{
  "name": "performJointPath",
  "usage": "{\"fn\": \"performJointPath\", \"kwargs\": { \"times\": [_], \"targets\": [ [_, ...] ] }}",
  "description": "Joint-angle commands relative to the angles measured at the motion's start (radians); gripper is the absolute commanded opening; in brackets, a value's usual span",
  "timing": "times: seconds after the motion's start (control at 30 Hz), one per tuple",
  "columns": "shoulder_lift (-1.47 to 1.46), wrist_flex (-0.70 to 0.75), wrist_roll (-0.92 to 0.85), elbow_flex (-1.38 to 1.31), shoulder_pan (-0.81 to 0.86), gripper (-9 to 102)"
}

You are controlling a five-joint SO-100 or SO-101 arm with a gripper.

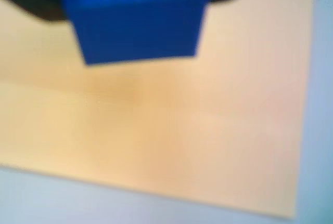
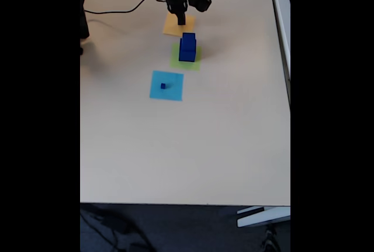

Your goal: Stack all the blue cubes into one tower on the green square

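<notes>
On the table [image 2: 187, 147], a stack of blue cubes [image 2: 187, 48] stands on the green square [image 2: 186, 58], the gripper [image 2: 180, 19] clasps a blue cube [image 1: 138, 24] above the orange-yellow square [image 2: 174, 25], and a tiny blue cube [image 2: 163, 86] sits on the light blue square [image 2: 166, 85].

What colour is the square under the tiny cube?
Light blue square, clearest in the fixed view.
</notes>
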Motion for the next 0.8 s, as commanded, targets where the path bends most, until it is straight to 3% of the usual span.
{"fn": "performJointPath", "kwargs": {
  "times": [0.0, 0.37, 0.77],
  "targets": [
    [0.115, 0.1, -0.012, -0.153, 0.014, 1],
    [0.138, 0.546, -0.123, -0.558, 0.104, 1],
    [0.155, 0.667, -0.313, -0.687, 0.282, 1]
  ]
}}
